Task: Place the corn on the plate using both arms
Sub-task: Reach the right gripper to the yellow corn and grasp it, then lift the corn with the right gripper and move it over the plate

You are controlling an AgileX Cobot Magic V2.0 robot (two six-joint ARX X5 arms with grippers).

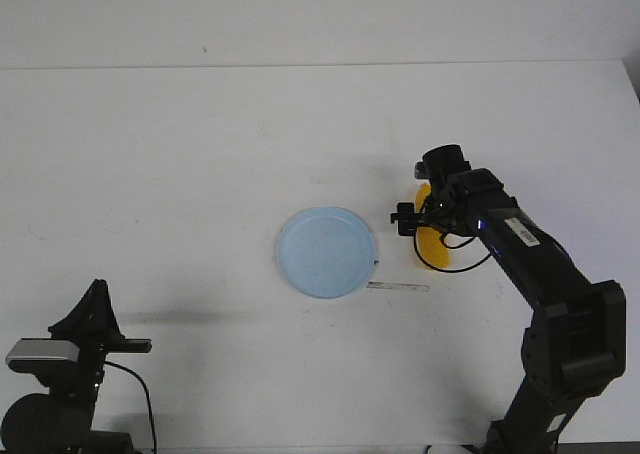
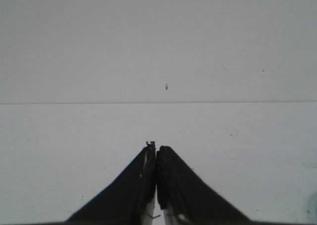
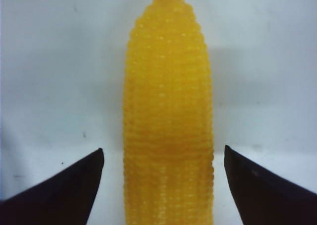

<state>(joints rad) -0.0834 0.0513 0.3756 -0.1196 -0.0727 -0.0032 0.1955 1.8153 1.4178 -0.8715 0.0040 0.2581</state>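
Right end effector (image 3: 163, 185) wide open astride the corn (image 3: 168, 116), fingers clear.

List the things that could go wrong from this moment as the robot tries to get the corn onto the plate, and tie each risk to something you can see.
1. The right gripper is open, its fingers apart from the corn; closing off-centre might roll the rounded cob away.
2. The plate lies close beside the corn, so a sideways carry may nudge its rim.
3. The left gripper is shut and far from both, so it cannot steady the plate.
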